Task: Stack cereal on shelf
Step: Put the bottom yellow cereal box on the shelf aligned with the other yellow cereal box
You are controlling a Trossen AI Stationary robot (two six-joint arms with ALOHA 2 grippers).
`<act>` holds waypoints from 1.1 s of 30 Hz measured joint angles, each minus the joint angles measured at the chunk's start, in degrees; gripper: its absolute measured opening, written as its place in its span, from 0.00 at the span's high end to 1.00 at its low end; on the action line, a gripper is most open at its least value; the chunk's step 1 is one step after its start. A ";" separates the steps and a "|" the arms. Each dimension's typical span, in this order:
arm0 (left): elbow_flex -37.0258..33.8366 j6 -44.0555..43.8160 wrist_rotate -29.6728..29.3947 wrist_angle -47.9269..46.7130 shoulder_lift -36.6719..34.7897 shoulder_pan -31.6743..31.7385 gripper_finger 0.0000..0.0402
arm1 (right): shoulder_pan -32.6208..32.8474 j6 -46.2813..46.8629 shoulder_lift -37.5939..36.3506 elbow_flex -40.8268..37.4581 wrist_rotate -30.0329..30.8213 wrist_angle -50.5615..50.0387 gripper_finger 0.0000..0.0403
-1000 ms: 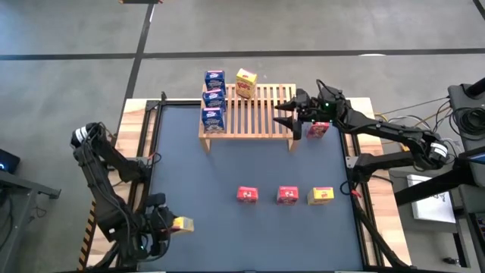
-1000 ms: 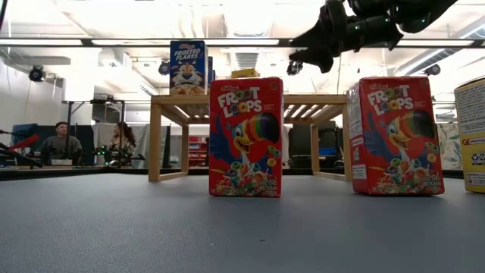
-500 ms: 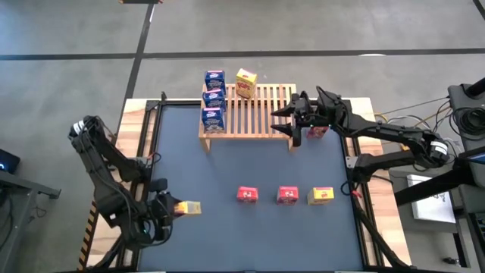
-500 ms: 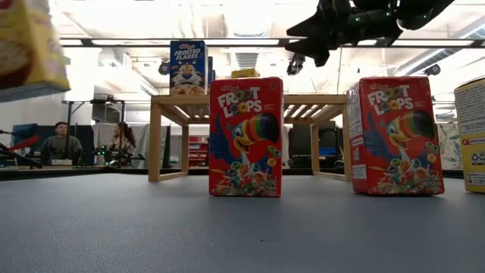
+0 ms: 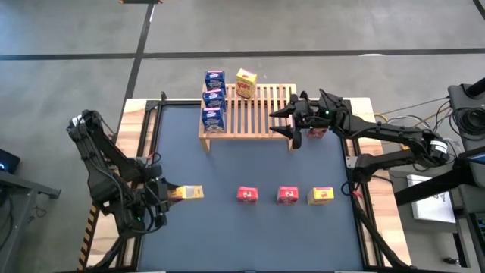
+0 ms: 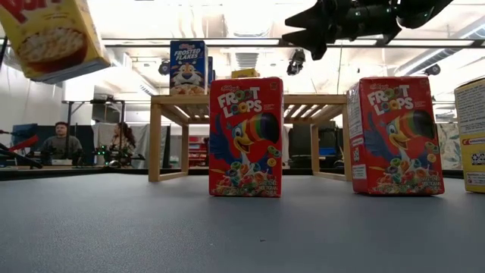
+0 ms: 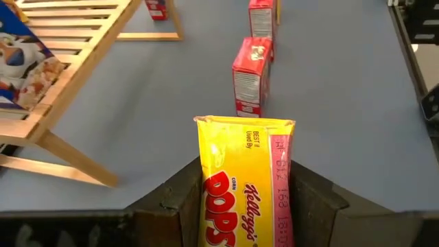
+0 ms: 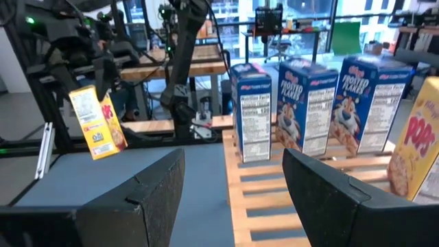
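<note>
At the table's near-left corner, the left gripper has its two fingers clamped on the sides of a yellow cereal box, which it holds in the air above the dark mat; in the low view this box hangs tilted, high up. Over the right end of the shelf, the right gripper hovers with its fingers spread apart and nothing between them. Just beside it, off the shelf's right end, a red box shows partly under the arm. On the slatted shelf three blue boxes stand in a row along the left end, and a second yellow box stands at the back edge near them. On the mat, well apart from the shelf, two red boxes and a third yellow box stand in a line.
</note>
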 joint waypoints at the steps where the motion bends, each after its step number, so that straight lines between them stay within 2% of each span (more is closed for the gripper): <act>1: -0.36 -0.01 -0.47 -0.03 -0.38 0.08 0.63 | 0.00 0.04 0.00 0.00 0.00 0.55 0.42; 7: -1.90 0.17 -3.48 -0.05 -2.50 0.91 0.63 | 0.74 1.19 0.00 0.00 0.18 1.63 0.42; 12: -1.90 2.38 -5.46 0.65 -2.95 1.55 0.63 | 3.38 -1.94 0.00 0.00 1.20 2.53 0.42; 25: -1.90 4.14 -5.74 1.68 -2.51 4.78 0.63 | 7.03 -2.38 0.15 0.00 2.10 3.71 0.42; 33: -1.90 15.64 -5.70 11.37 -2.51 7.09 0.63 | 8.74 -2.56 0.15 0.00 2.03 3.72 0.42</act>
